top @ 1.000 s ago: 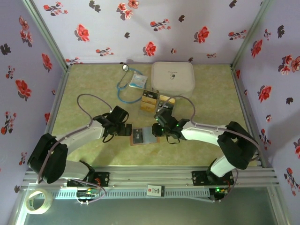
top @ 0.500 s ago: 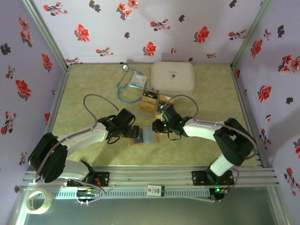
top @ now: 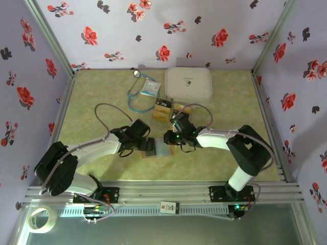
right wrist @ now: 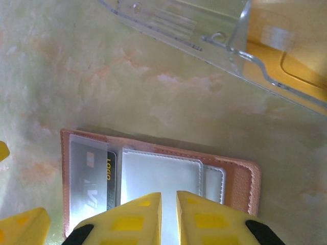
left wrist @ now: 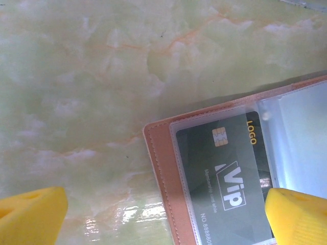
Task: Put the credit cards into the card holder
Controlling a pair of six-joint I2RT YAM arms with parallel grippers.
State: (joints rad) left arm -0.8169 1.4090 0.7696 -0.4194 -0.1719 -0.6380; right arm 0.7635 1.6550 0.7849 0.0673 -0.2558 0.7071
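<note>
Overhead, the card holder [top: 161, 149] lies open on the green marbled tabletop [top: 97, 97], just below the middle of the frame. Both arms meet over it: left gripper [top: 149, 144] at its left end, right gripper [top: 168, 139] at its upper right edge. Just above are the loose credit cards [top: 164, 108], black and gold. Higher up sit a white case [top: 188, 83], a stethoscope [top: 134, 98] and a white-blue packet [top: 150, 88].

The left wrist view gets close enough to read things. There's the holder's pinkish-brown stitched border and a black card [left wrist: 225, 178] tucked in a clear pocket, with a gold chip, "LOGO" in gold and "Vip" in white. The left gripper [left wrist: 163, 217] is spread wide, with yellow fingertips [left wrist: 30, 214] in opposite lower corners, one over bare tabletop and one over the card. It holds nothing.

The right wrist view takes in the whole holder, with that black card at the left and pale pockets beside it. A clear plastic tray [right wrist: 204, 35] crosses the top of the frame. The right gripper [right wrist: 169, 217] is pinched almost together, just a thin slit, low over the middle pocket. I can't make out anything between the fingers.
</note>
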